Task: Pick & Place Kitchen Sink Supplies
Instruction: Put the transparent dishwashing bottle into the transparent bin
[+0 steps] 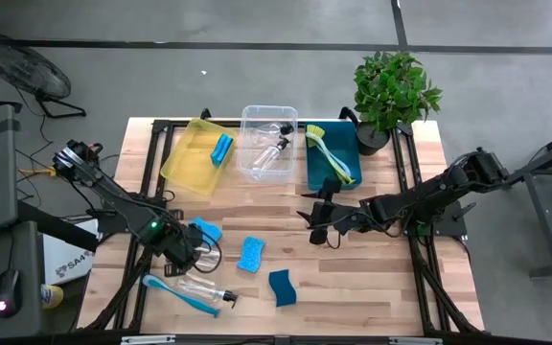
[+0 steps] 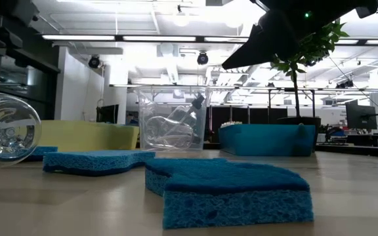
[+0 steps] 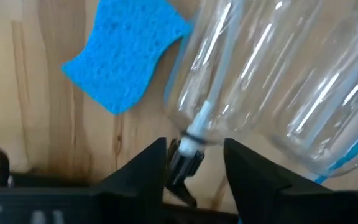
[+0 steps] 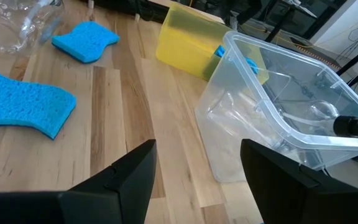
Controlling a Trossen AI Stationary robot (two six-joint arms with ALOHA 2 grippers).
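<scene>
**Left gripper hovering well above the bottle neck at the lower left of the bench**

Left gripper is hovering over the lower left of the bench, and its wrist view is showing its two dark fingers standing well above the black cap of a clear plastic bottle. The fingers are parted with a gap still visible between them and the cap, so they are hovering over the neck rather than clamping it; whether they are closing or opening cannot be told. The bottle is lying on its side, its long axis running away from the gripper, cap end nearest the fingers and the wide body beyond. A thin tube is showing through the clear wall.

In the high view a second clear bottle with a black pump top is lying toward the bottom edge, just beside a blue long-handled brush. Blue sponges are lying nearby: one next to the left gripper, another at centre, and a darker one lower down.

The right gripper is waiting near the middle of the frame with its fingers spread wide, holding nothing, pointing toward the clear bin. That bin is already holding a bottle; the yellow bin is holding a sponge, and the teal bin a yellow-green brush.

The left arm is plainly the nearer one to the lying bottle, and the clear bin is lying up and to the right of it.
</scene>
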